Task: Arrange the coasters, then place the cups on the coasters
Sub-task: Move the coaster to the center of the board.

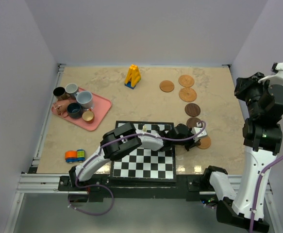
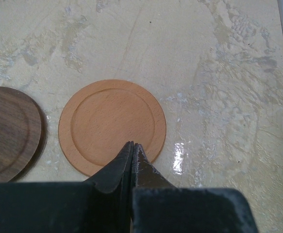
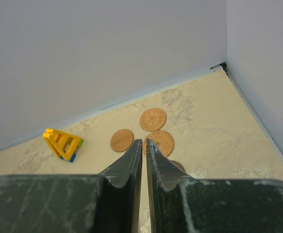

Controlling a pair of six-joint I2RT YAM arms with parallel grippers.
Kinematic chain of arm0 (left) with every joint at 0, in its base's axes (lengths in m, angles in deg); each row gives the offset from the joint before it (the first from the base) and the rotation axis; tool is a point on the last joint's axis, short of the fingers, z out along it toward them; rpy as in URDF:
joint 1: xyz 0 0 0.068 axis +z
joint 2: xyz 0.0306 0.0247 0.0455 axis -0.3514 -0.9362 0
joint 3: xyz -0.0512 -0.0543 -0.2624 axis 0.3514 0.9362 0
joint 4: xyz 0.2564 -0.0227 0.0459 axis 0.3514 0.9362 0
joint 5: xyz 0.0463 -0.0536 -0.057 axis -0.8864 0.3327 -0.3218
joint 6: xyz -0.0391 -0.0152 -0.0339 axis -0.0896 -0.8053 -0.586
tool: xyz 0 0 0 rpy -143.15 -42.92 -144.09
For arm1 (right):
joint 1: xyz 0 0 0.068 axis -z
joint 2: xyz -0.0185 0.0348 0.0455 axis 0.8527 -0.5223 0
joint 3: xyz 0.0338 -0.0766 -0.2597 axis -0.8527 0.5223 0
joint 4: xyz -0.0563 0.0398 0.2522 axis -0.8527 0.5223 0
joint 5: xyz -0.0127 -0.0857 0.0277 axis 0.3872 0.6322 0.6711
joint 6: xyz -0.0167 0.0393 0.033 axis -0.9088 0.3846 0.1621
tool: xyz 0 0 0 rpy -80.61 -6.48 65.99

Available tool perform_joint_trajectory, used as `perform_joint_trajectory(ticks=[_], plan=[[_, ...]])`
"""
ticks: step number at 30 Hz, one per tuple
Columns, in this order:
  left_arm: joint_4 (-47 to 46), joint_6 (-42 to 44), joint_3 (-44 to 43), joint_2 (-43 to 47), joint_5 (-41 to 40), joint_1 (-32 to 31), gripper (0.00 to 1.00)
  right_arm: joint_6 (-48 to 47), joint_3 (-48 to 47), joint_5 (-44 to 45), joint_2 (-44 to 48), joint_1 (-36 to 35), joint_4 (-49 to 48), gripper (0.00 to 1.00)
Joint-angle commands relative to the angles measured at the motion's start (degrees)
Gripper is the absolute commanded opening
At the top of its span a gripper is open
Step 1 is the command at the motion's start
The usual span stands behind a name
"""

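Arranging the coasters is the step in hand, I judge. The left tool [image 2: 132, 144], pressed together and empty, rests its tips at the near rim of the light tan coaster [image 2: 112, 127], lower centre of the wrist view, beside a dark coaster [image 2: 9, 132]. The right tool [image 3: 143, 141], almost together, pinches nothing. The cups [image 1: 75, 104] sit on the pink tray [image 1: 101, 104], upper left. The next move probably calls for nudging this disc into line.

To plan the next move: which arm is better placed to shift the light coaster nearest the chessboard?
Probably left. The left end effector, shut, is at the rim of the light coaster; the right end effector is raised high, far from it.
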Motion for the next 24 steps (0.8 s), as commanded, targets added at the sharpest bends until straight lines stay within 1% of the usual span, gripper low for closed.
perform_joint_trajectory(ticks=[1, 24], plan=[[0.9, -0.3, 2.3, 2.3, -1.7, -0.2, 0.0, -1.2, -0.3, -0.7, 1.0, -0.2, -1.7, 0.13], [0.3, 0.9, 5.8, 4.2, -5.1, -0.1, 0.0, -1.4, -0.1, -0.5, 1.1, -0.4, -1.7, 0.13]])
